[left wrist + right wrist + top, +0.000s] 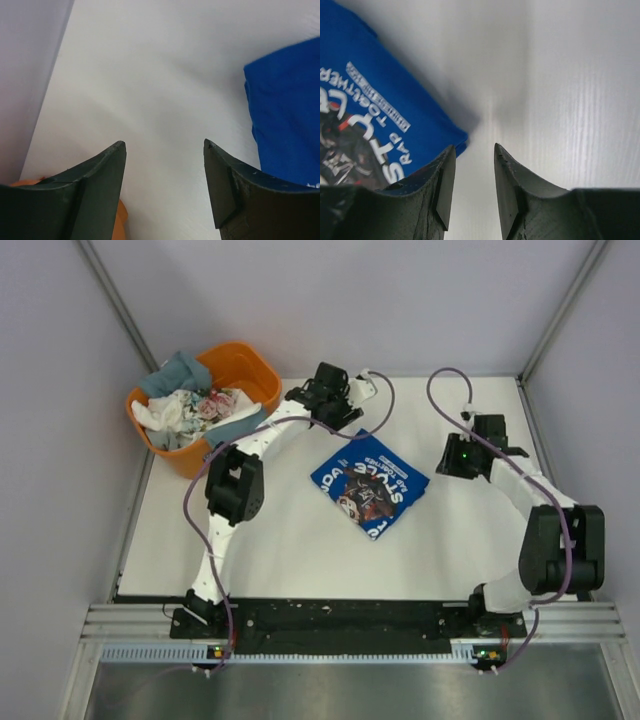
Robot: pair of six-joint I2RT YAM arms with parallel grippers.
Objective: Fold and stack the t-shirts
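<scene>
A folded royal blue t-shirt (370, 485) with white lettering and a dark graphic lies on the white table (280, 530), near its middle. My left gripper (318, 392) hovers behind it, open and empty (165, 145), with the shirt's edge (287, 115) to its right. My right gripper (448, 458) is just right of the shirt, low over the table. Its jaws (474, 150) stand a little apart with nothing between them, beside the shirt's corner (365, 110). Grey-blue (180, 370), white (165, 412) and floral (212, 403) shirts lie crumpled in the orange tub (250, 365).
The orange tub stands at the back left corner, its edge showing in the left wrist view (120, 220). Pale walls close in the table on the left, back and right. Purple cables loop over both arms.
</scene>
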